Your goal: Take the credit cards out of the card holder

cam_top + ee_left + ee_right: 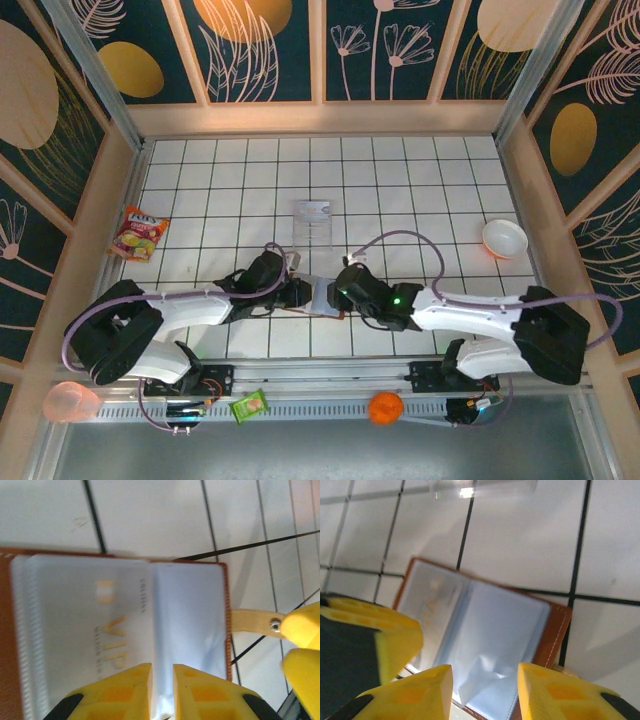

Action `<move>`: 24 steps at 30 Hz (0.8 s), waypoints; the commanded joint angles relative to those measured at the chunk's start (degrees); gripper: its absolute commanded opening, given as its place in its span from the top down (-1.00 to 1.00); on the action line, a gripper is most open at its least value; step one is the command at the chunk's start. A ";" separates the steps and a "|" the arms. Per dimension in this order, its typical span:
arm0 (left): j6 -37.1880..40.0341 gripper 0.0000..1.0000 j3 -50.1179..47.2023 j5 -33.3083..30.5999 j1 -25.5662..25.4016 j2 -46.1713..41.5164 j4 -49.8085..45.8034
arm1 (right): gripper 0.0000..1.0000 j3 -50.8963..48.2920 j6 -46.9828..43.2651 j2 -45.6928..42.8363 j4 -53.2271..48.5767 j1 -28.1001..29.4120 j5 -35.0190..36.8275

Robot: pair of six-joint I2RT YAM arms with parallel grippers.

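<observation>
One credit card (100,630), marked VIP, sits sleeved in the one card holder (318,297), which lies open on the worktop (420,170) between my arms. I see no card outside it, so I judge the pulling-out wholly undone. My right jaws stand spread at its near edge. My left jaws are nearly together at the sleeves; pinching or not, I cannot tell.
</observation>
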 commanded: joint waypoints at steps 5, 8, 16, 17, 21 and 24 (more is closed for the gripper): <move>3.47 0.62 8.67 5.35 -4.84 10.85 -2.31 | 0.27 -2.61 4.45 -4.95 -4.84 -0.71 8.00; 4.52 0.65 11.40 8.02 -6.75 14.45 -2.36 | 0.39 -3.17 4.74 -6.07 -5.42 -1.01 8.18; 3.75 0.48 9.62 2.65 -7.42 8.60 -3.36 | 0.39 -3.53 0.96 -6.47 -0.43 -4.04 1.11; 2.78 0.45 8.16 1.35 -6.46 6.34 -2.62 | 0.38 -3.29 -0.08 -6.00 1.13 -4.82 -1.41; -0.30 0.33 0.33 -3.75 -0.49 -2.76 -0.61 | 0.38 -1.47 -3.92 -2.19 8.24 -7.41 -13.95; 0.47 0.26 -3.32 -8.54 2.67 -7.08 -2.22 | 0.37 1.93 -5.75 4.47 10.34 -7.48 -23.38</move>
